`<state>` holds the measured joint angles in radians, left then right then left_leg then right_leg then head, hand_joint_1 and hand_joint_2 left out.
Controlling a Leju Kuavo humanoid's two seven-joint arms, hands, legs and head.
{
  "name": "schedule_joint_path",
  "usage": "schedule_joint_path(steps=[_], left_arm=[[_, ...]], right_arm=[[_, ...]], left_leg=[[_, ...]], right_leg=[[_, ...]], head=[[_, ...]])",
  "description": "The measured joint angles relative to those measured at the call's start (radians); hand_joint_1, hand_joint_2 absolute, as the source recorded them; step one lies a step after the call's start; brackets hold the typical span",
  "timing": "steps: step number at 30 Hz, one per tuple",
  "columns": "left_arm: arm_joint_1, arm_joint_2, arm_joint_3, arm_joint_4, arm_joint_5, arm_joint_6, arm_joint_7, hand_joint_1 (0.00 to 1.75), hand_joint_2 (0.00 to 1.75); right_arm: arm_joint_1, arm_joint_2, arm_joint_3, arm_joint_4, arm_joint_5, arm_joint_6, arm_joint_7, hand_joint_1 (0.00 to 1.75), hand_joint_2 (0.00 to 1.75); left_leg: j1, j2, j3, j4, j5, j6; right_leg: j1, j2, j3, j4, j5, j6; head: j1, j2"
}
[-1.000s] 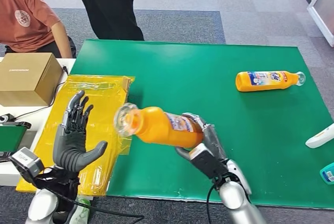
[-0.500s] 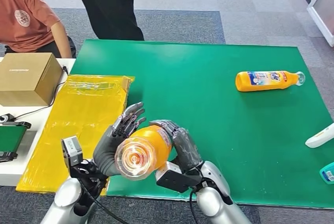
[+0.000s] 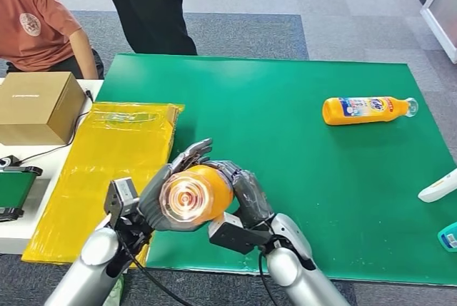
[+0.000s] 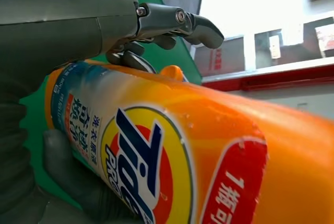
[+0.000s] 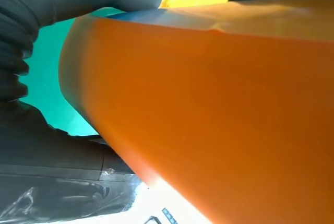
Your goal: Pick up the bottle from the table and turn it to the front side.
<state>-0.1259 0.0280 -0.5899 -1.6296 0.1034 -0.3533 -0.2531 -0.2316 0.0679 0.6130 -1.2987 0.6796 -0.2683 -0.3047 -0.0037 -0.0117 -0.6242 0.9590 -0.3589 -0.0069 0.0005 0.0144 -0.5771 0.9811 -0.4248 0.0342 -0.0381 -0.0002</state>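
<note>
From the head view, my left hand (image 3: 161, 195) has closed in beside my right hand (image 3: 245, 195), so both now cradle the bottle (image 3: 196, 195) above the green tabletop (image 3: 302, 149), ready for turning. At the left wrist its glossy printed label faces me, fingers (image 4: 173, 23) wrapped over. At the right wrist: smooth orange plastic, plain.

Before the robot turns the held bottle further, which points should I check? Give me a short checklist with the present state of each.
1. Right hand grips the held bottle: ok.
2. Left hand also on the bottle, fingers around it: ok.
3. Bottle is off the green mat, free to rotate: ok.
4. Front label position: the left wrist view shows the logo; the right wrist view shows plain orange: ok.
5. Firmness of both grips: cannot tell.
6. Second bottle lies far away, not in the path: ok.
</note>
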Motion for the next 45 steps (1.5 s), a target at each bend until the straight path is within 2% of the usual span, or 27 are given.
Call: schedule_joint_path(steps=[10,12,14,16,24,25,28,29,30,31,33,34,35,36,41,45], left_arm=[[-0.073,0.053,-0.056,0.014,-0.163,0.039,0.038,0.00,1.75],[-0.081,0.060,-0.064,0.014,-0.179,0.050,0.036,0.54,1.75],[-0.083,0.063,-0.069,0.014,-0.190,0.064,0.028,1.41,1.75],[-0.081,0.063,-0.072,0.013,-0.203,0.081,0.018,1.75,1.75],[-0.055,0.063,-0.077,-0.001,-0.238,0.125,0.008,1.75,1.75],[-0.052,0.062,-0.076,-0.002,-0.238,0.128,0.007,1.75,1.75],[-0.045,0.061,-0.073,-0.007,-0.238,0.138,0.007,1.75,1.75],[-0.044,0.060,-0.071,-0.010,-0.239,0.144,0.006,1.75,1.75],[-0.042,0.059,-0.070,-0.014,-0.241,0.151,0.005,1.75,1.75],[-0.040,0.059,-0.068,-0.018,-0.245,0.162,0.004,1.62,1.75],[-0.034,0.055,-0.059,-0.028,-0.260,0.192,0.001,1.10,1.75],[-0.030,0.053,-0.054,-0.037,-0.267,0.211,-0.005,0.77,1.75],[-0.027,0.048,-0.050,-0.048,-0.273,0.228,-0.012,0.56,1.75],[-0.024,0.041,-0.047,-0.062,-0.282,0.246,-0.022,0.46,1.75],[0.006,0.014,-0.015,-0.129,-0.380,0.399,-0.059,0.34,1.75],[0.029,0.006,0.011,-0.165,-0.503,0.516,-0.064,0.34,1.75]], right_arm=[[-0.024,0.001,0.005,0.069,0.022,0.005,0.006,1.75,1.75],[-0.025,0.002,0.007,0.074,0.027,0.005,0.007,1.75,1.75],[-0.025,0.004,0.008,0.078,0.030,0.005,0.011,1.75,1.75],[-0.026,0.005,0.008,0.082,0.033,0.005,0.016,1.75,1.75],[-0.030,0.008,0.002,0.119,0.046,0.000,0.040,1.75,1.75],[-0.031,0.009,0.001,0.127,0.046,0.000,0.040,1.47,1.75],[-0.037,0.014,-0.001,0.153,0.047,0.006,0.041,0.16,1.75],[-0.042,0.015,-0.002,0.165,0.047,0.013,0.047,0.00,1.75],[-0.047,0.016,-0.004,0.178,0.046,0.024,0.057,0.00,1.75],[-0.052,0.016,-0.006,0.193,0.044,0.036,0.067,0.00,1.75],[-0.058,0.017,-0.017,0.224,0.036,0.052,0.081,0.00,1.75],[-0.061,0.018,-0.026,0.242,0.031,0.055,0.087,0.00,1.75],[-0.062,0.018,-0.036,0.261,0.026,0.057,0.091,0.00,1.75],[-0.061,0.018,-0.048,0.279,0.021,0.057,0.096,0.00,1.75],[-0.048,0.016,-0.108,0.326,0.002,0.061,0.104,0.00,1.75],[-0.039,0.016,-0.145,0.335,-0.005,0.064,0.105,0.00,1.75]], left_leg=[[0.000,0.000,0.000,0.000,0.000,0.000],[0.000,0.000,0.000,0.000,0.000,0.000],[0.000,0.000,0.000,0.000,0.000,0.000],[0.000,0.000,0.000,0.000,0.000,0.000],[0.000,0.000,0.000,0.000,0.000,0.000],[0.000,0.000,0.000,0.000,0.000,0.000],[0.000,0.000,0.000,0.000,0.000,0.000],[0.000,0.000,0.000,0.000,0.000,0.000],[0.000,0.000,0.000,0.000,0.000,0.000],[0.000,0.000,0.000,0.000,0.000,0.000],[0.000,0.000,0.000,0.000,0.000,0.000],[0.000,0.000,0.000,0.000,0.000,0.000],[0.000,-0.001,0.000,0.000,0.000,0.000],[0.000,-0.001,0.000,0.000,0.000,0.000],[-0.001,-0.001,0.000,0.000,0.000,0.000],[0.000,-0.001,0.000,0.000,0.000,0.000]], right_leg=[[0.000,0.000,0.000,0.000,0.000,0.000],[0.000,0.000,0.000,0.000,0.000,0.000],[0.000,0.000,0.000,0.000,0.000,0.000],[0.000,0.000,0.000,0.000,0.000,0.000],[0.000,0.000,0.000,0.000,0.000,0.000],[0.000,0.000,0.000,0.000,0.000,0.000],[0.000,0.000,0.000,0.000,0.000,0.000],[0.000,0.000,0.000,0.000,0.000,0.000],[0.000,0.000,0.000,0.000,0.000,0.000],[0.000,0.000,0.000,0.000,0.000,0.000],[0.000,0.000,0.000,0.000,0.000,0.000],[0.000,0.000,0.000,0.000,0.000,0.000],[0.000,-0.001,0.000,0.000,0.000,0.000],[0.000,-0.002,0.001,0.000,0.000,0.000],[-0.001,0.000,0.000,0.000,0.000,0.000],[0.000,-0.001,0.000,0.000,0.000,0.000]], head=[[0.000,0.000],[0.000,0.000],[0.000,0.000],[0.000,0.000],[0.000,0.000],[0.000,0.000],[0.000,0.000],[0.000,0.000],[0.000,0.000],[0.000,0.000],[0.000,0.000],[0.000,0.000],[0.000,0.000],[0.000,0.000],[0.000,0.000],[0.000,0.000]])
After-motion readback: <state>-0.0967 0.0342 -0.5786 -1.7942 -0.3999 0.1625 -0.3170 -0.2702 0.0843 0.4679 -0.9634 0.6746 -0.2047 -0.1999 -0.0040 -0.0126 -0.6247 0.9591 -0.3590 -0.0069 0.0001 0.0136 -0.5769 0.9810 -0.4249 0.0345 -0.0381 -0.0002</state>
